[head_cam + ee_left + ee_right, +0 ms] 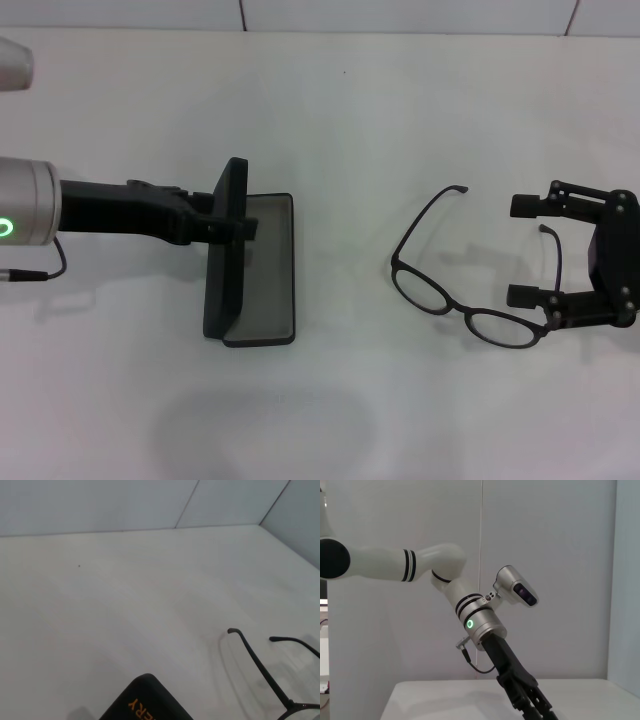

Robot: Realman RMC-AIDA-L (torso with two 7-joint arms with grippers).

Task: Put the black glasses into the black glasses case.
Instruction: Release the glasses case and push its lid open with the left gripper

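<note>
In the head view, the black glasses [455,272] lay nearest the robot on the white table [400,420], unfolded with both temple arms pointing away from it, well apart from the case. The right gripper [527,250] hovered well above the table just beside them with its fingers apart, one temple arm showing between the two fingertips, a pose that looked set for pinching the frame by that arm. Farther left, the black glasses case [250,265] stood open, its grey-lined tray flat on the table and its lid upright; the left gripper [225,228] was clamped on the lid's edge, apparently to hold the case open and steady for the drop. The left wrist view added what the head view hid: orange lettering on a corner of the case [145,702], with the temple tips beyond. The right wrist view showed only the left arm [475,620] reaching down, neither the glasses nor its own fingers.
</note>
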